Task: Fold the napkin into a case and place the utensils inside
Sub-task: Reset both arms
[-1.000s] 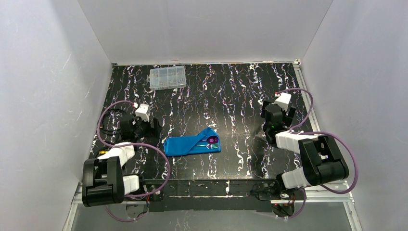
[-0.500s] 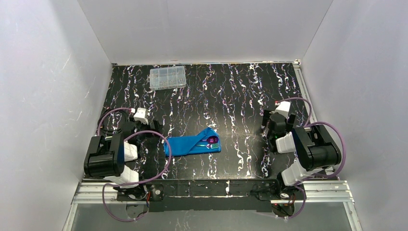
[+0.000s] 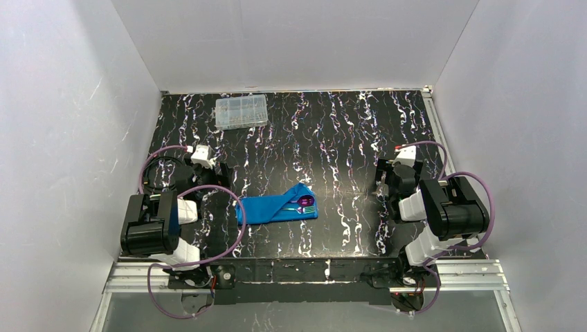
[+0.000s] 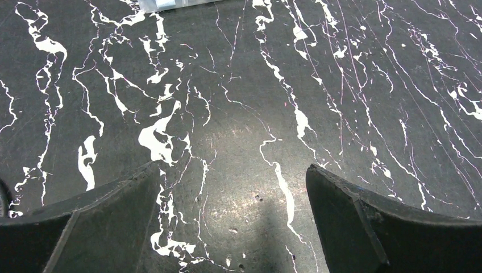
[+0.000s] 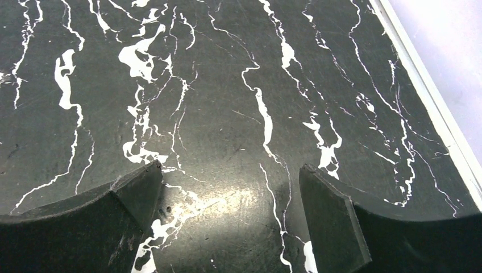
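The bright blue napkin lies folded as a narrow case [image 3: 271, 207] with a diagonal flap, near the middle of the black marbled table [image 3: 332, 131]. The purple-pink and green utensils [image 3: 305, 203] stick out of its right end. My left gripper [image 3: 213, 173] is open and empty, left of the case and apart from it. My right gripper [image 3: 383, 178] is open and empty, well to the right of the case. Both wrist views show only bare table between the open fingers [image 4: 113, 210] [image 5: 335, 216]; the case is out of view there.
A clear plastic compartment box [image 3: 241, 111] stands at the back left; its edge shows at the top of the left wrist view [image 4: 170, 4]. White walls enclose the table on three sides. The table's metal right edge [image 5: 426, 85] runs close to my right gripper.
Both arms have shifted a little, still folded near their bases. The left gripper moved slightly toward the back, the right one slightly nearer. The case and utensils have not moved.
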Controlling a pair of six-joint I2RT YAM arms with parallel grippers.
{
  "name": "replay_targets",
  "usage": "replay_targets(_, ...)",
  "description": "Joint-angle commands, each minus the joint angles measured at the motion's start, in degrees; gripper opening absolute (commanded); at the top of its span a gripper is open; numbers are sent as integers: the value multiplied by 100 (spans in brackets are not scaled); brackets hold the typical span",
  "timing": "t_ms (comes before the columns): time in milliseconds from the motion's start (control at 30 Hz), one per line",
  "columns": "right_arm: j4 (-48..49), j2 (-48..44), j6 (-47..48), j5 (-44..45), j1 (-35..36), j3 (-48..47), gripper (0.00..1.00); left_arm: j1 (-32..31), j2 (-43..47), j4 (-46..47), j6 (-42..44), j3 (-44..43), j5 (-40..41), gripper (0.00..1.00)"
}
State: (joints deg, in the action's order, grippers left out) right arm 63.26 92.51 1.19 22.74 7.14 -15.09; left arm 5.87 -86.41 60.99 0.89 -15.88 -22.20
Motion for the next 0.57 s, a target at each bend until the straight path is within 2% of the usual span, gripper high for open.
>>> replay_targets(0, 423, -35, 66, -116, -19, -45, 99, -22, 107, -31, 61, -10, 65, 98)
replay_targets(533, 442, -31, 65, -120, -11, -43, 99, -42, 101, -72, 78, -35, 108, 98)
